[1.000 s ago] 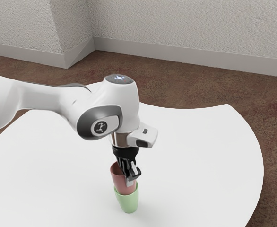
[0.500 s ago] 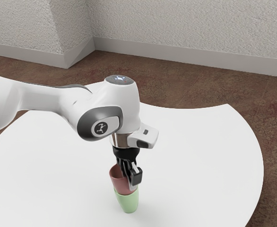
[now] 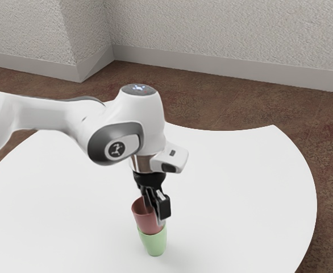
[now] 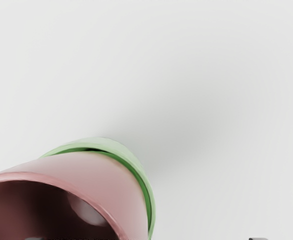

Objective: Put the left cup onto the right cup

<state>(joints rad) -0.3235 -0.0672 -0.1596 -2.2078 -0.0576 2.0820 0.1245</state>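
Red cup [image 3: 142, 219] seated upright inside green cup [image 3: 153, 242]. Stack well in on table [image 3: 257, 187], well apart from edges in view. Gripper [image 3: 155, 203] at red cup's rim; clenched or released, cannot tell. From wrist: green cup [image 4: 131, 160] ringing red cup [image 4: 86, 180] closely, so nesting judged done. Step in hand, likely: let go, retreat. Open fully first, then lift straight up, slow, no sideways drag, to avoid catching rim and tipping stack.

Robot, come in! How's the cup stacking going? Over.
Gripper at red cup's rim. Red cup nested in green cup, tilted slightly. Stack stands on white table.
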